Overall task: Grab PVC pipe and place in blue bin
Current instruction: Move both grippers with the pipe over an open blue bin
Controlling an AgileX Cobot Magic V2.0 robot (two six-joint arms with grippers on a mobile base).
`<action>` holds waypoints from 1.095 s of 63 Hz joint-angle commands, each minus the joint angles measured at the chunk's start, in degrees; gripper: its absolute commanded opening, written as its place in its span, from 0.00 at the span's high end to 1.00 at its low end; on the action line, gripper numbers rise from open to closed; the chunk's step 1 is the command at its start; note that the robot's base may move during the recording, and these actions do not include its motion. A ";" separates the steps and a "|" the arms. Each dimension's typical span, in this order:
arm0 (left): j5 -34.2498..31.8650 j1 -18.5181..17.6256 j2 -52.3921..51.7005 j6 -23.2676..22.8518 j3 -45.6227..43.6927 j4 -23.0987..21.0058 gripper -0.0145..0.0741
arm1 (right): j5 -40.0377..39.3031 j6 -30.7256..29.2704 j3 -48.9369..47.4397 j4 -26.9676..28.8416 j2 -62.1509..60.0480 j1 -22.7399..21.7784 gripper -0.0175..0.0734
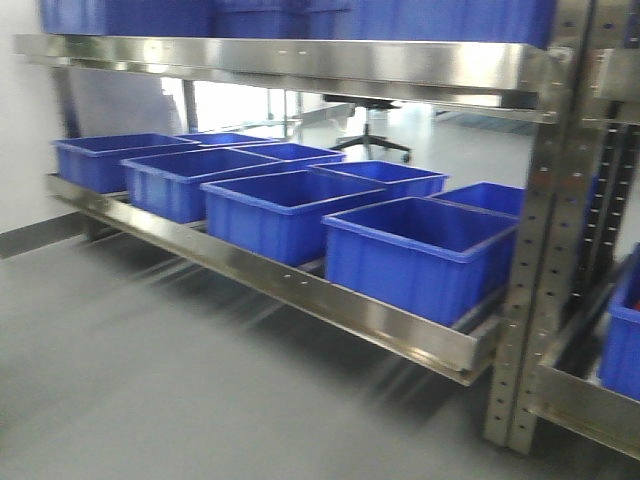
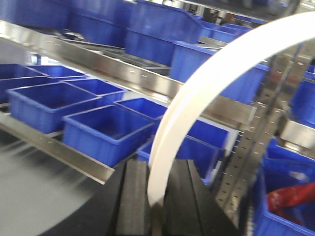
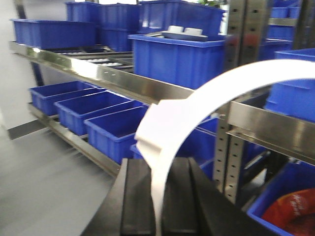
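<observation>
Setting: A steel rack [image 1: 530, 250] stocked with blue bins [image 1: 420, 250] stands on a grey floor [image 1: 150, 400]. Neither arm shows in the front camera's view.
Left gripper: The left gripper [image 2: 156, 169] has its black fingers [image 2: 133, 196] closed on the PVC pipe [image 2: 184, 98], with the pipe's plain end pinched between them.
Right gripper: The right gripper [image 3: 158, 164] is likewise clamped on white PVC pipe [image 3: 221, 88], which runs down between its black fingers [image 3: 138, 196].
Pipe: Held in the air in front of the rack, it lies in no bin. In the left wrist view it arcs up to the top right corner. In the right wrist view a blocky fitting [image 3: 152, 123] sits just above the fingers and the arc sweeps out at the right edge. Whether the two cameras show one pipe or two cannot be told.
Bins: Open-topped, they stand in two rows on the lower shelf [image 1: 300, 285], the nearer row along its front edge. More sit on the upper shelf [image 3: 123, 76].
Other items: A blurred red item [image 2: 290, 196] lies in a bin low on the right. White objects [image 3: 184, 31] rest atop an upper bin.
</observation>
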 commanded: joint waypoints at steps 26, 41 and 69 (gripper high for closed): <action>-1.08 -0.33 -0.24 0.01 0.02 -0.46 0.96 | -1.89 -0.20 0.04 -0.64 -0.21 -0.07 0.99; -1.08 -0.33 -0.24 0.01 0.02 -0.46 0.96 | -1.89 -0.20 0.04 -0.64 -0.21 -0.07 0.99; -1.08 -0.33 -0.24 0.01 0.02 -0.46 0.96 | -1.89 -0.20 0.04 -0.64 -0.21 -0.07 0.99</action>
